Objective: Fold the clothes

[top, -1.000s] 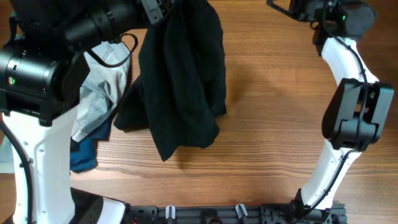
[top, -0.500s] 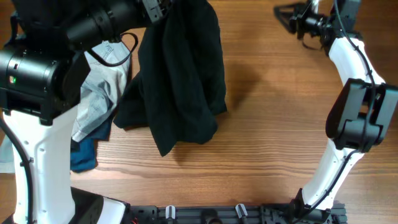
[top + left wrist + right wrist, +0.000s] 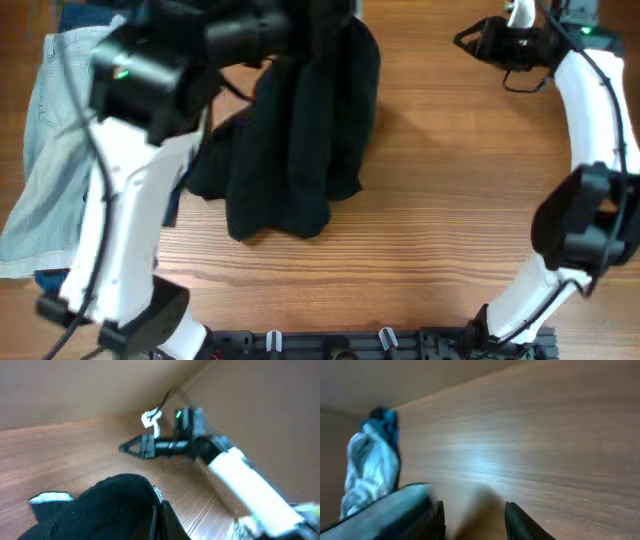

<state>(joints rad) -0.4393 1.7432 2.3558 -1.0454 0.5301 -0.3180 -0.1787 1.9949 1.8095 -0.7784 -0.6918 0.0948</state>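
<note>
The black shorts [image 3: 300, 130] hang from my left gripper [image 3: 322, 22] at the table's far middle, and their lower part hangs clear of the wood. In the left wrist view the black fabric [image 3: 110, 507] fills the bottom, with my left gripper [image 3: 160, 522] shut on it. A light-blue denim piece [image 3: 45, 170] lies flat at the far left, with dark-blue cloth [image 3: 90, 12] beyond it. My right gripper [image 3: 462, 40] hovers at the far right, apart from the clothes. It is open, with only bare wood between its fingers [image 3: 436, 520].
My left arm [image 3: 120, 200] crosses the left half of the table above the denim. The right arm [image 3: 590, 120] curves along the right edge. The right wrist view shows pale blue cloth [image 3: 370, 472] far off across the wooden table [image 3: 530, 440].
My left arm has swung down and to the right, carrying the shorts' top that way and uncovering the denim. My right gripper has opened and shifted slightly lower.
</note>
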